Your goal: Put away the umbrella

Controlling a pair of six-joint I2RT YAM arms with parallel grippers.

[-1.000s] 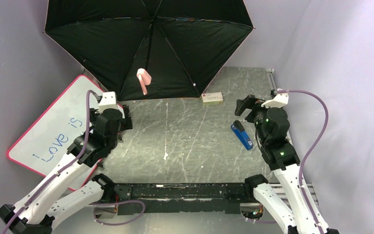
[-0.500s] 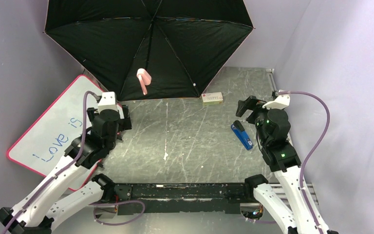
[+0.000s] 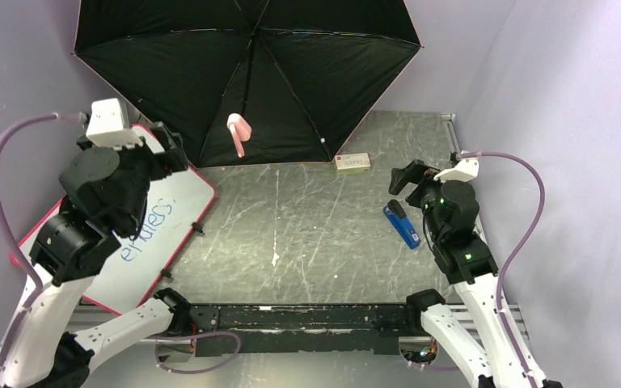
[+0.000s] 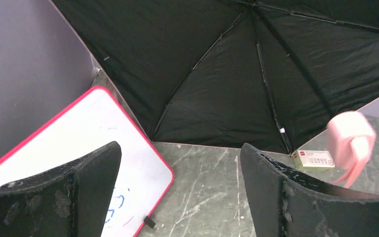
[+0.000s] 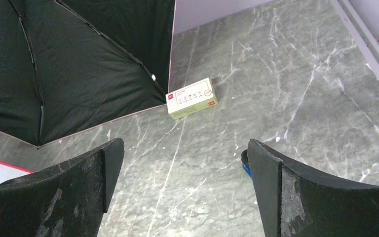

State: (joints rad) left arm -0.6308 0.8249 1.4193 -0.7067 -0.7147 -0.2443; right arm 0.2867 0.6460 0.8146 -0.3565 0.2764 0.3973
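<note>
1. The open compact umbrella [image 3: 291, 73], with black fabric and thin ribs on its inner face and a pale pink edge, stands on its rim at the far end of the grey-green marbled worktop [image 3: 307, 242]. Its inner face is turned toward the arms.
2. Its stubby pink handle [image 3: 238, 129] juts out from the middle of the canopy, well apart from both hands. In the left wrist view a pink strap [image 4: 354, 170] hangs down from it.
3. The left hand [image 3: 171, 147] is raised over the far corner of the pink-framed whiteboard [image 3: 170, 222] with blue writing, near the canopy's lower left rim. Its fingers stand wide apart with nothing between them.
4. The whiteboard lies at the left side of the worktop, partly hidden under the left arm.
5. The right hand [image 3: 402, 175] hovers over the right side of the worktop, pointing toward the canopy's right corner. Its fingers are spread wide and hold nothing.
6. A small cream cardboard box [image 3: 353, 162] with a red label lies flat right at the canopy's near right rim. Whether it touches the fabric I cannot tell.
7. A flat blue object [image 3: 402, 225] with a black end lies on the worktop just beside the right arm's wrist, on the near side of the right hand.
</note>
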